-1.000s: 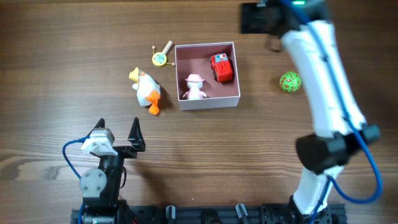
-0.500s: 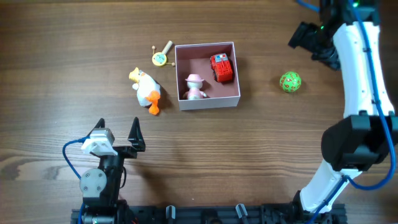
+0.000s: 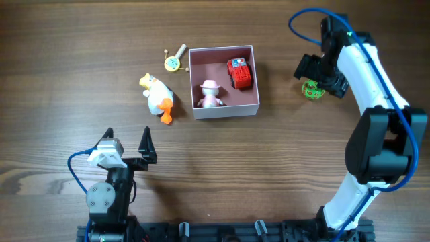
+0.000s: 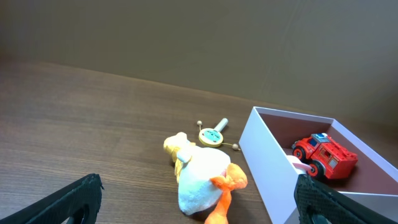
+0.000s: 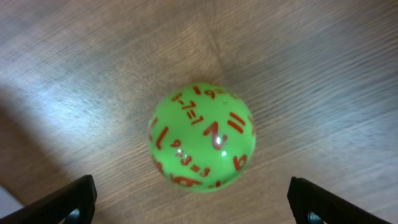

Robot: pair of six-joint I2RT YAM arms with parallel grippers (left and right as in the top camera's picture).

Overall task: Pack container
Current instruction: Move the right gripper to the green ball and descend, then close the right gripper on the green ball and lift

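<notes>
The left gripper [image 3: 127,138] is seen at the near edge, its fingers spread wide and empty; the container [image 3: 225,109] lies well beyond them, ahead and to the right; a duck [image 3: 158,97] is set just beside its left wall; a red truck [image 3: 240,72] and a small figure [image 3: 211,94] are held inside. The right gripper [image 3: 314,77] is likewise spread wide, over a green ball [image 5: 202,137] lying apart, right of the container; red sums are printed on the ball, one read as "9+3=3".

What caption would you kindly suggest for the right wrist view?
Open right gripper poised over a green ball with red numbers on the wooden table.
</notes>
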